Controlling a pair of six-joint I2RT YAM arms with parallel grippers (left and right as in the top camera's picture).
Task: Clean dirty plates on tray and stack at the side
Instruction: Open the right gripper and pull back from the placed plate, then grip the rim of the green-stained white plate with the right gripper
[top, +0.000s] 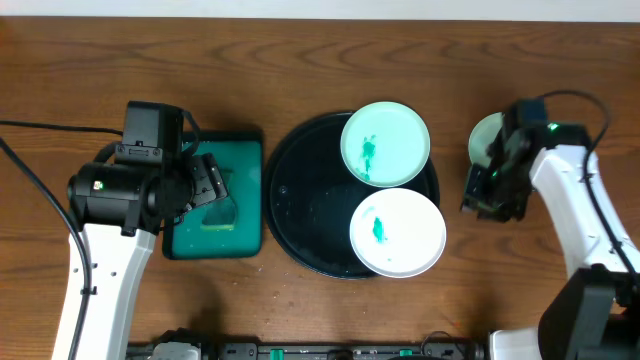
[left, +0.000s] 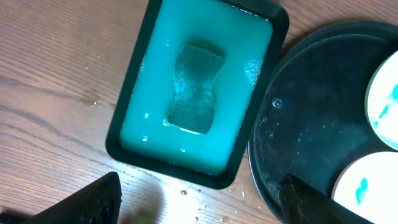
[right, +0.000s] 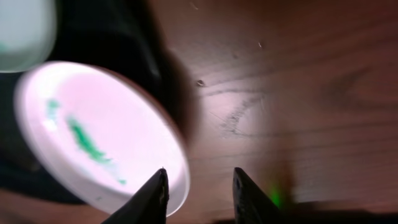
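Nearest the overhead camera are both arms: the left gripper (top: 205, 185) hangs over a green tub (top: 245, 150), the right gripper (top: 487, 195) over the bare wooden table (top: 100, 60) just right of the black tray (top: 300, 200). Two smeared plates lie on the tray's right half, a far plate (top: 385, 143) and a near plate (top: 398, 232). A third plate (top: 482, 135) rests off the tray beyond the right arm, partly hidden.

From the left wrist, wide-spread fingers (left: 93, 202) hold nothing above a sponge (left: 194, 87) soaking in teal water (left: 236, 37).

From the right wrist, the fingers (right: 155, 196) stand apart and empty. The near plate's rim lies just to their left, so this arm looks better placed to take it.
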